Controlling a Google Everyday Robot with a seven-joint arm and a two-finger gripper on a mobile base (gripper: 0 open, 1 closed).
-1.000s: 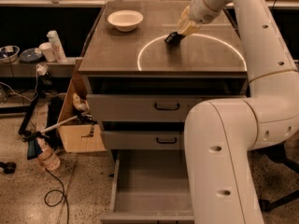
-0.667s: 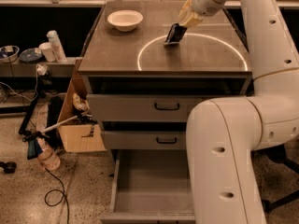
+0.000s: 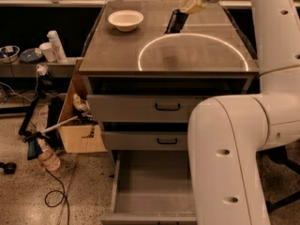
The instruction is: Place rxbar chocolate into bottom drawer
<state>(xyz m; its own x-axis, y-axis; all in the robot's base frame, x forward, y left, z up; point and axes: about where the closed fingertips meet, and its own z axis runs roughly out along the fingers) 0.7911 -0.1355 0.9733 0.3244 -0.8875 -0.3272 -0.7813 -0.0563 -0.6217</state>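
Observation:
My gripper [image 3: 186, 8] hangs over the back of the cabinet top, at the top centre of the camera view. It is shut on the rxbar chocolate [image 3: 175, 22], a dark flat packet that hangs tilted below the fingers, lifted above the top. The bottom drawer [image 3: 154, 187] is pulled open at the foot of the cabinet, and the part of its grey floor that I can see is bare. My white arm covers the drawer's right side.
A white bowl [image 3: 125, 19] sits on the cabinet top [image 3: 117, 55] at the back left. Two shut upper drawers [image 3: 140, 108] have black handles. A cardboard box [image 3: 77, 130], a bottle [image 3: 45, 156] and cables lie on the floor to the left.
The gripper has risen with the rxbar chocolate, which was lying low on the cabinet top and now hangs clear above it, a little farther back.

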